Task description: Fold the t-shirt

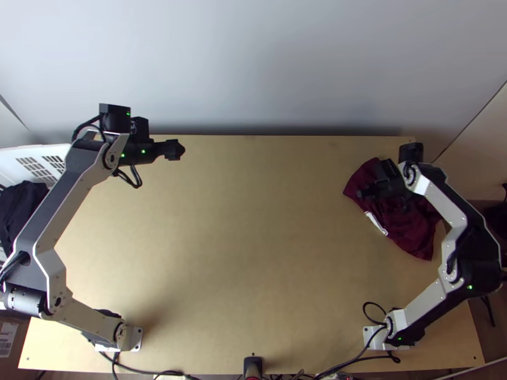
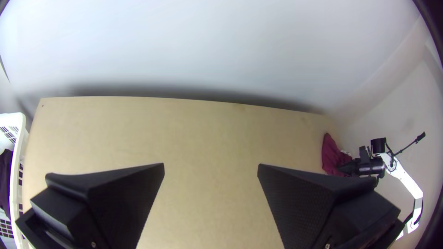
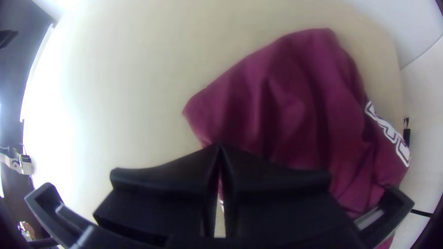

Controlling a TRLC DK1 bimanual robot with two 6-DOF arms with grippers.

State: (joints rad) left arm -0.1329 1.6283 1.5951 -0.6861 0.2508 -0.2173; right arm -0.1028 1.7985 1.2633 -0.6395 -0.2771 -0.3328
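Observation:
The dark red t-shirt (image 1: pixel 405 221) lies bunched and wrinkled at the table's right side, with a white print along one edge. My right gripper (image 1: pixel 362 192) is over its left part; in the right wrist view the right gripper (image 3: pixel 219 146) has its fingertips together above the t-shirt (image 3: pixel 295 106). Whether any cloth is pinched between them I cannot tell. My left gripper (image 1: pixel 180 150) is above the far left of the table, away from the shirt. In the left wrist view the left gripper (image 2: pixel 211 167) stands wide open with bare wood between its fingers.
A white basket (image 1: pixel 54 151) with dark cloth (image 1: pixel 19 206) in it stands beyond the table's left edge. A pale wall (image 1: pixel 266 69) rises behind the far edge. Cables (image 1: pixel 355 362) run along the near edge between the arm bases. Bare wood (image 1: pixel 253 221) spans the table's middle.

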